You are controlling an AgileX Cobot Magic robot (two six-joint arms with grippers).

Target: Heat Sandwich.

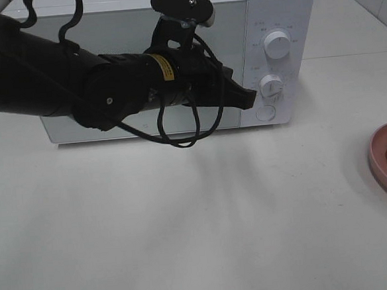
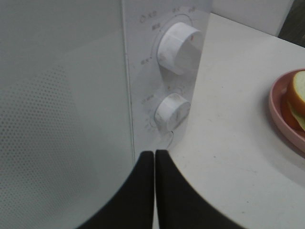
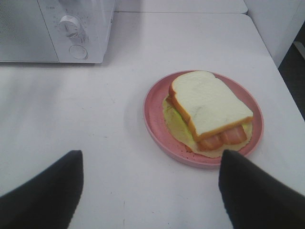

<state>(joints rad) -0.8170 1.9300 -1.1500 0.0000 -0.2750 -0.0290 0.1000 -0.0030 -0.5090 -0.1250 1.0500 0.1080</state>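
Closed tight, your left gripper [image 2: 155,157] noses at the microwave [image 1: 139,29] door button and could slip onto the dial [image 2: 172,113], while your right gripper [image 3: 150,183] hangs wide and empty near the plated sandwich [image 3: 209,107].

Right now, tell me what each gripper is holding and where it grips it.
Nothing is held. The left gripper is shut empty at the white microwave; the right gripper is open above the table.
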